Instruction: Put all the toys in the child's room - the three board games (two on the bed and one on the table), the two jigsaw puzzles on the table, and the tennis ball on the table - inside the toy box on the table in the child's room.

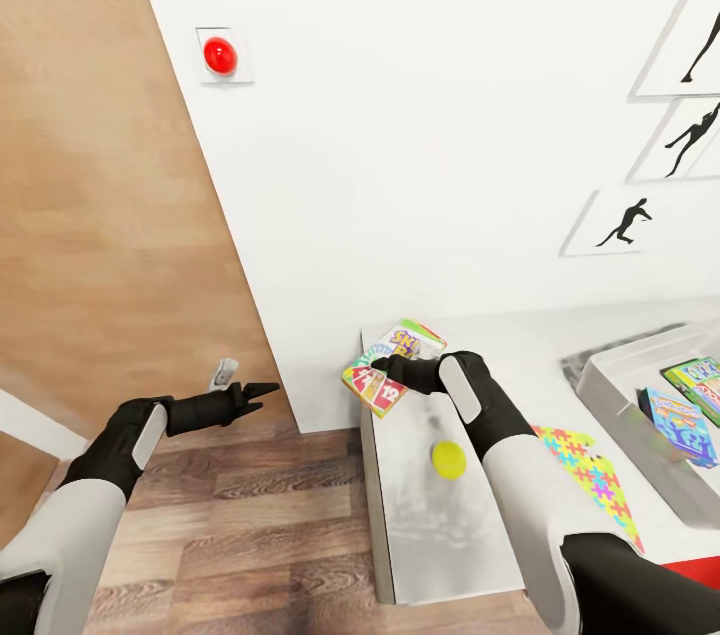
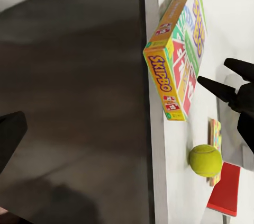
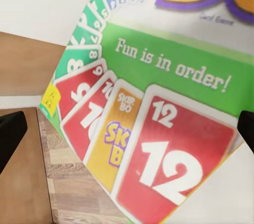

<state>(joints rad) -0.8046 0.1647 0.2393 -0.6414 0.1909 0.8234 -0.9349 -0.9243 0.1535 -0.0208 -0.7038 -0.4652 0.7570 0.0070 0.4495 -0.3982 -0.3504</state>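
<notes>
The SKIP-BO board game (image 1: 388,367) (image 2: 177,60) (image 3: 159,118) lies at the far left corner of the table (image 1: 450,535), jutting over its edge. My right gripper (image 1: 385,370) (image 2: 225,78) hovers open right over it, fingers spread and not clamped. The tennis ball (image 1: 448,460) (image 2: 205,160) rests on the table just nearer me than that hand. A jigsaw puzzle (image 1: 585,470) lies flat beside my right forearm. The toy box (image 1: 600,385) at the right holds a green-edged game (image 1: 700,377) and a small blue game (image 1: 680,425). My left gripper (image 1: 262,393) hangs open over the floor, left of the table.
A white wall rises directly behind the table, with a red round button (image 1: 220,55) and black silhouette pictures (image 1: 620,225). A wooden door panel (image 1: 100,165) stands at the left. Wood-plank floor (image 1: 250,515) lies under my left arm. A flat red thing (image 1: 690,570) (image 2: 225,189) lies near the table's front.
</notes>
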